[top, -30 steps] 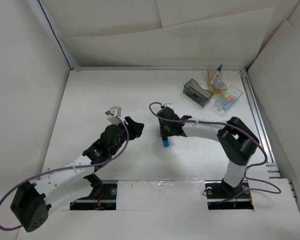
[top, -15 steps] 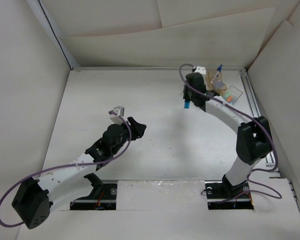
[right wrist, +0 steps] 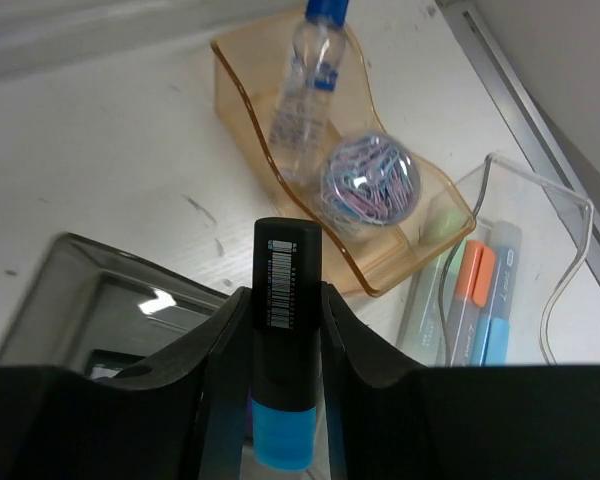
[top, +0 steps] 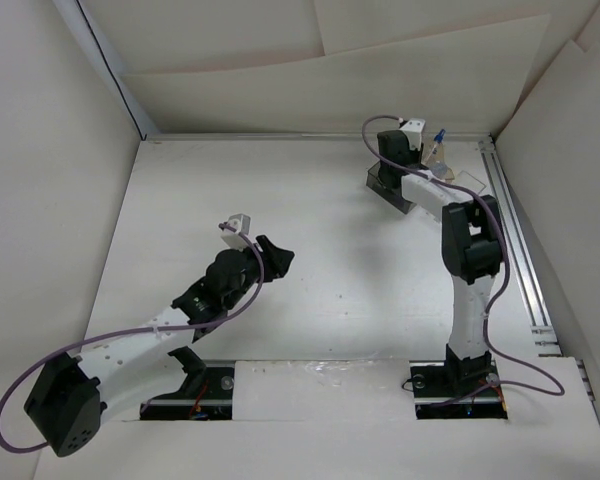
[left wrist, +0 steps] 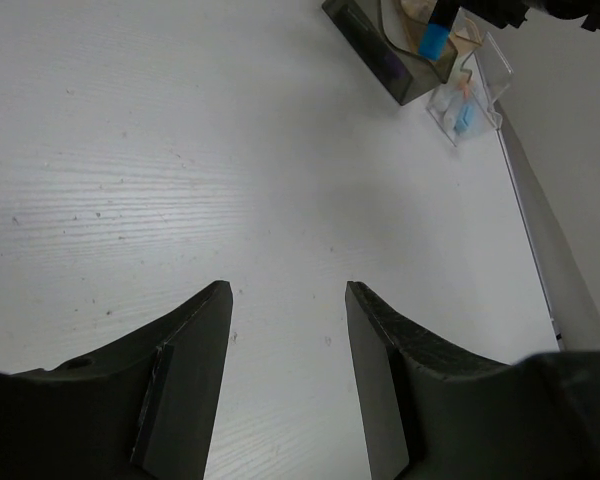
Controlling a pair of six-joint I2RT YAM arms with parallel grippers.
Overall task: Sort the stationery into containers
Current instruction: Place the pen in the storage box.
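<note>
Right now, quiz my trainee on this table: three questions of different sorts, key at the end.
1. True or false: the right claw is empty.
2. Which bin holds the orange marker? A grey; B amber; C clear bin.
3. Fill in: the clip ball lies in the ___ bin.

Key: 1 false, it grips a black marker. 2 C. 3 amber bin.
</note>
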